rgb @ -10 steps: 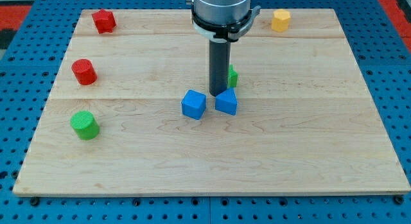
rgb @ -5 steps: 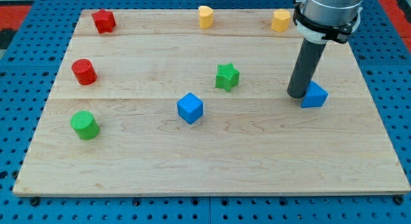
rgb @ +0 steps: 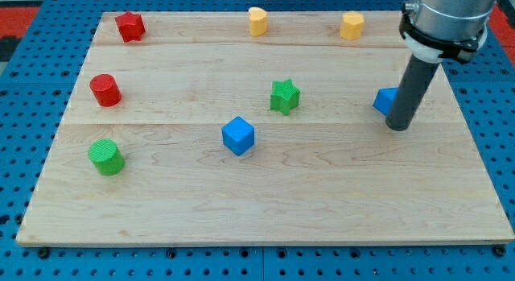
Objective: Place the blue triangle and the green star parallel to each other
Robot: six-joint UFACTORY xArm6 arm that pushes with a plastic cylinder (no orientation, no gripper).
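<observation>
The green star (rgb: 284, 97) lies near the middle of the wooden board (rgb: 257, 208). The blue triangle (rgb: 385, 101) lies at the view's right, about level with the star, and the rod partly hides it. My tip (rgb: 398, 126) rests on the board just right of and below the blue triangle, touching or almost touching it. The star stands well off to the tip's left.
A blue cube (rgb: 238, 135) lies below and left of the star. A red block (rgb: 129, 26), a red cylinder (rgb: 105, 89) and a green cylinder (rgb: 105, 156) stand along the left. Two yellow blocks (rgb: 257, 20) (rgb: 352, 25) stand along the top edge.
The blue triangle went from beside the blue cube far to the right, then slightly up. My tip moved right with it and now stands at the triangle's lower right. The cube shifted slightly.
</observation>
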